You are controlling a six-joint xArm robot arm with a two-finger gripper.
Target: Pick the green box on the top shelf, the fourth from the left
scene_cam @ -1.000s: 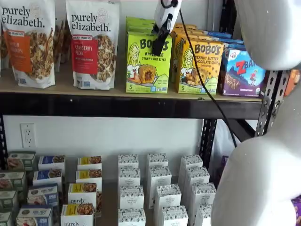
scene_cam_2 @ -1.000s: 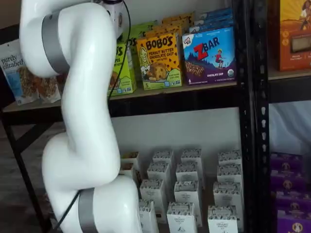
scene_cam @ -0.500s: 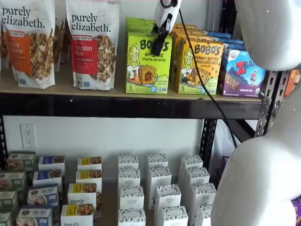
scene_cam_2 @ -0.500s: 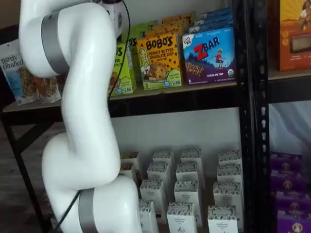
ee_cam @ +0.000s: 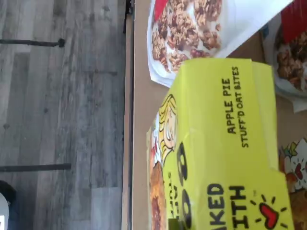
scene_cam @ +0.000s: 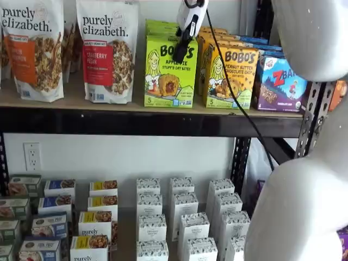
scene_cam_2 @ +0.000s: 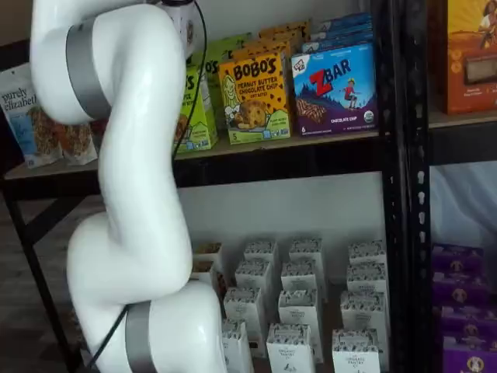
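The green box (scene_cam: 168, 76) is a lime-green Bobo's apple pie carton standing upright at the front of the top shelf (scene_cam: 136, 123), with more green cartons behind it. My gripper (scene_cam: 180, 53) hangs in front of its upper right corner. Only a black finger under the white body shows, side-on, so I cannot tell whether it is open or shut. The wrist view shows the green box (ee_cam: 225, 143) close up, at the shelf board's front edge (ee_cam: 139, 96). In a shelf view the white arm (scene_cam_2: 132, 155) hides most of the green box (scene_cam_2: 199, 116).
Purely Elizabeth granola bags (scene_cam: 107, 51) stand left of the green box. A yellow-orange Bobo's carton (scene_cam: 231, 76) and a Zbar box (scene_cam: 280, 84) stand to its right. A black cable (scene_cam: 239, 103) hangs from the gripper. White cartons (scene_cam: 182, 217) fill the lower shelf.
The gripper has edged slightly up and to the left along the green box's top. The box front looks shifted a touch to the left.
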